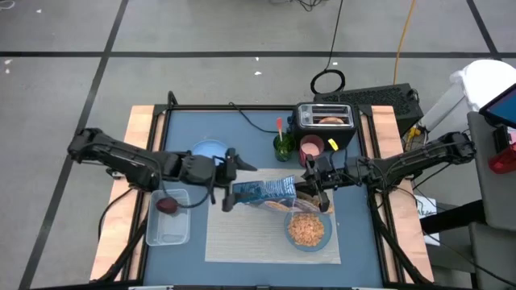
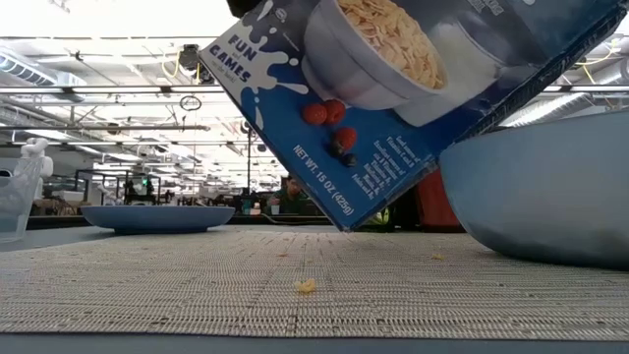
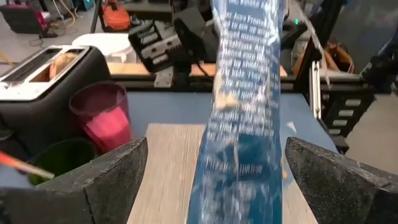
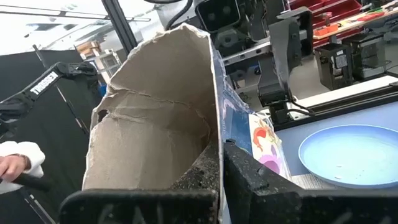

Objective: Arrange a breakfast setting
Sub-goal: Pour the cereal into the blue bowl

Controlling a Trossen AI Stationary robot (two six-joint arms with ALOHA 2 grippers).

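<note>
Breakfast's cereal box (image 1: 264,192) hangs tilted above the beige placemat (image 1: 242,238), pinched at its torn-open top by the right gripper (image 1: 318,190), while the left gripper (image 1: 229,184) stands spread wide around its other end, beside the cereal-filled bowl (image 1: 307,230).

Grey floor (image 1: 201,32) crossed by dark lines; bright ceiling lights (image 2: 118,25) overhead.
</note>
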